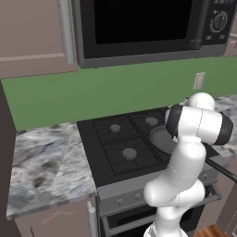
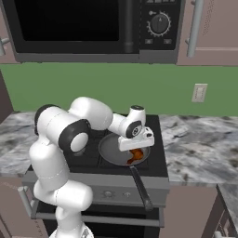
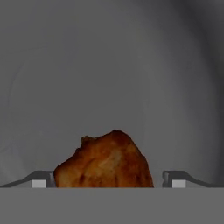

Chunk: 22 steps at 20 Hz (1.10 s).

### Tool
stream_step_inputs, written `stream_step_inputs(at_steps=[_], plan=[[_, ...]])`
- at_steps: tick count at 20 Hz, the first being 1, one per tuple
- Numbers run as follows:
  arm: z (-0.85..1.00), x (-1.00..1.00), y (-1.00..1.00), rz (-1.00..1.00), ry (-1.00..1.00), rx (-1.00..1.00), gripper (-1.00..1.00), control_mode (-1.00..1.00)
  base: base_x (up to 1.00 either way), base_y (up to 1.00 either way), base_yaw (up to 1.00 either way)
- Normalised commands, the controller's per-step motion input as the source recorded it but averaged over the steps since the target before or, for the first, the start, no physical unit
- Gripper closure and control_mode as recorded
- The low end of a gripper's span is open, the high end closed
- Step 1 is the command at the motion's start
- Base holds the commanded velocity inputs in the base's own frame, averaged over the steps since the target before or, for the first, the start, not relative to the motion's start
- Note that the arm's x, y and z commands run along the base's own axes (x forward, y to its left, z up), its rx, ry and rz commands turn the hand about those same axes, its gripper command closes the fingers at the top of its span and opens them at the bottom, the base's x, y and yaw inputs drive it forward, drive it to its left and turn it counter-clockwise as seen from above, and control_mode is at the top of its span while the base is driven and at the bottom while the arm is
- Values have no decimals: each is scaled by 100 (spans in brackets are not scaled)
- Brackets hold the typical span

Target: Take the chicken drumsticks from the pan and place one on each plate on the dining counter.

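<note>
The grey pan (image 2: 111, 149) sits on the front right burner of the stove, its dark handle (image 2: 142, 187) pointing toward me. A browned chicken drumstick (image 2: 135, 157) lies near the pan's right rim. My gripper (image 2: 136, 149) reaches down into the pan over it. In the hand view the drumstick (image 3: 105, 159) rests on the pan floor (image 3: 109, 78) between my two fingertips (image 3: 41, 179), with a gap only on the right side; the gripper (image 3: 109, 180) is open. From the left base view my arm covers most of the pan (image 1: 158, 138). The plates and the dining counter are out of view.
A black gas stove (image 1: 120, 143) with an oven below sits between marbled counters (image 1: 41, 162) (image 2: 204, 144). A microwave (image 2: 93, 28) hangs above it against a green wall, with an outlet (image 2: 199, 92) on the wall.
</note>
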Motion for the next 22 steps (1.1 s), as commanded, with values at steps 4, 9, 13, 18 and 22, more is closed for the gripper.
stream_step_inputs(at_steps=[4, 9, 13, 18, 22], plan=[[-14, -7, 0, 0, 0, 0, 100, -100, 0, 0, 0], [-1, -5, 0, 0, 0, 0, 100, -100, 0, 0, 0], [36, 0, 1, 0, 0, 0, 100, -100, 0, 0, 0], [66, -2, 11, 0, -1, 0, 100, -100, 0, 0, 0], [65, -1, 13, 0, 0, 0, 100, -100, 0, 0, 0]])
